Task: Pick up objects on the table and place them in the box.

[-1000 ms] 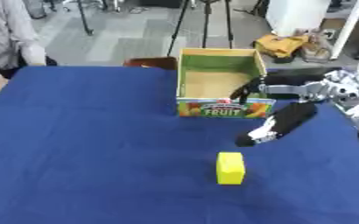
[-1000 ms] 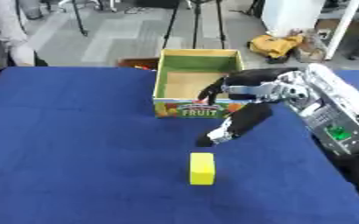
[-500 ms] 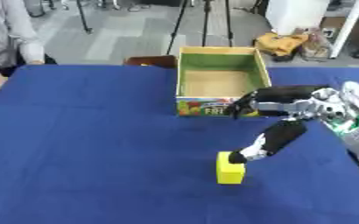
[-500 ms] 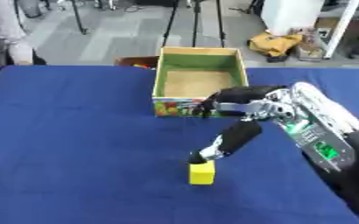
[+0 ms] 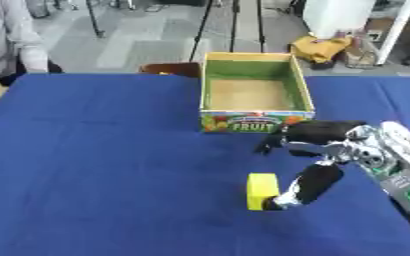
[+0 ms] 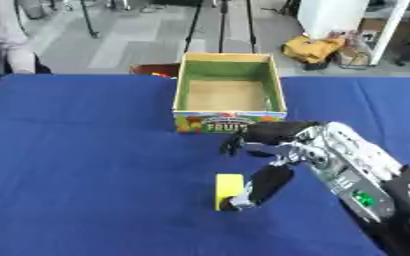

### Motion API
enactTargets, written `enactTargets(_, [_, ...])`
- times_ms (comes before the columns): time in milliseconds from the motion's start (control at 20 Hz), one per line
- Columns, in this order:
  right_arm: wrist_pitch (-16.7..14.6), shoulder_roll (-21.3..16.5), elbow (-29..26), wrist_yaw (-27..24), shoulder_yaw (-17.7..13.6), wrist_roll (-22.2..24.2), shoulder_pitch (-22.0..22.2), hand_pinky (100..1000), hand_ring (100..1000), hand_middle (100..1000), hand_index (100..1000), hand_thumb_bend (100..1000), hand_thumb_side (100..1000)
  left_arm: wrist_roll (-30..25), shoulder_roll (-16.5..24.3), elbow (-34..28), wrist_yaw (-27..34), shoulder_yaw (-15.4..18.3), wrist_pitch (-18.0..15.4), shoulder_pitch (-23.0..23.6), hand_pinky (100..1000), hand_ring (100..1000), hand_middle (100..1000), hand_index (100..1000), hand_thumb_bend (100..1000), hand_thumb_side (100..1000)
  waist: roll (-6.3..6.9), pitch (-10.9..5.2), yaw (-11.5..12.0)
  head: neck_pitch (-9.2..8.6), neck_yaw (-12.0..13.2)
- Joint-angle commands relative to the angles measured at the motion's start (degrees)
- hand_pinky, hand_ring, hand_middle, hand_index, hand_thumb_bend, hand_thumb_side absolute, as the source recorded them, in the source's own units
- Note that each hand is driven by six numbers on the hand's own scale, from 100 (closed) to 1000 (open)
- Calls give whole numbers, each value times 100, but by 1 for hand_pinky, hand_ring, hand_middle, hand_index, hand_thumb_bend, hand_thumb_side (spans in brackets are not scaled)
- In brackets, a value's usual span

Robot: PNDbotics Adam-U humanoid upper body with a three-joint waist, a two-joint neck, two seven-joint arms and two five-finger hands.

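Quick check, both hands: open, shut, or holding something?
Left hand: not in view.
Right hand: open, thumb tip at the yellow block, fingers spread above toward the box, not gripping yet.

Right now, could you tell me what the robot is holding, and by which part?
Nothing yet: the right hand only touches the yellow block's right side, fingers uncurled.

Right hand (image 5: 318, 150) reaches in from the right edge over the blue cloth-covered table (image 5: 103, 165), thumb tip touching the right side of the upright yellow rectangular block (image 5: 262, 191), fingers spread above it. Open-topped green cardboard fruit box (image 5: 255, 93) sits just behind, apart from the block.
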Motion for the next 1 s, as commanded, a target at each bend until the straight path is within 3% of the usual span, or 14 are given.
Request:
enactTargets(50, [-74,6,54,156,-46,-66,-9,923,957,778,930,519,604,-7,38,-105,-1,20,10,-86,571,778,865,943,100,998,19,-62,4,-75,-25])
enactTargets(150, [-95,53,90,216,-58,-115,33,919,957,779,928,516,570,-10,30,-105,-3,19,15,-90,571,778,866,943,100,998,22,-53,2,-83,-33])
enactTargets(350, [-128,122,234,466,-66,-287,109,908,954,774,913,466,620,-18,19,-105,-5,17,18,-95,570,778,866,943,100,998,30,-39,10,-111,-54])
enactTargets(650, [-215,251,481,841,-64,-702,142,894,946,747,886,409,633,-30,2,-105,-7,14,26,-98,568,779,867,943,100,999,36,-24,22,-131,-75])
enactTargets(1000, [-291,344,729,934,-29,-887,174,894,942,722,874,396,624,-43,-17,-105,-14,13,24,-108,566,779,867,942,100,999,51,8,39,-136,-92])
